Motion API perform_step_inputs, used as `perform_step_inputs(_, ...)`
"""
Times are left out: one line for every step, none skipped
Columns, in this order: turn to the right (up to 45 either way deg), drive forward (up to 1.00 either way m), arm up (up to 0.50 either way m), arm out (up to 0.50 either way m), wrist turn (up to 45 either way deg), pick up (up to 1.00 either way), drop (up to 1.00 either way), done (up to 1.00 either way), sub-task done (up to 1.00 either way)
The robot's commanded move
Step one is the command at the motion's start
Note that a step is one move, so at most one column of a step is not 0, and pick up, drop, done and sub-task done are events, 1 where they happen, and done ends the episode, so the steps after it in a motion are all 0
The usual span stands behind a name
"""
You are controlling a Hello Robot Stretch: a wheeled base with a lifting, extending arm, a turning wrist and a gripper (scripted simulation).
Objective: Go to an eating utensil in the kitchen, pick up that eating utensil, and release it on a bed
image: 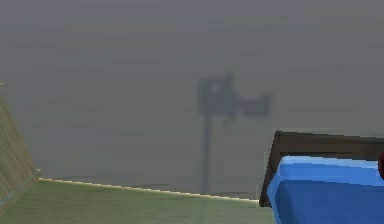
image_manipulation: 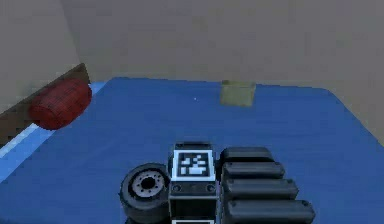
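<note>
On blue bed [image_manipulation: 290, 135]: red lump [image_manipulation: 60, 104], tan block [image_manipulation: 237, 94]; end effector [image_manipulation: 146, 190], cannot tell if holding anything.

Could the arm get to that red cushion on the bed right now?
Probably yes: only bare blue bed lies between the arm and the red cushion, though it sits off to one side.

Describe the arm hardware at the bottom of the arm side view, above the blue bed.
The arm is near-black and made of stacked, round-edged rectangular segments with glossy highlights. At their left sits a white square marker with black marks, set in a dark frame. Left of that, the gripper appears as a round black body with a grey ringed hub.
</note>
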Motion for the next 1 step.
perform_step_inputs(0.0, 0.00, 0.00, 0.48, 0.0, 0.00, 0.00, 0.00, 0.00)
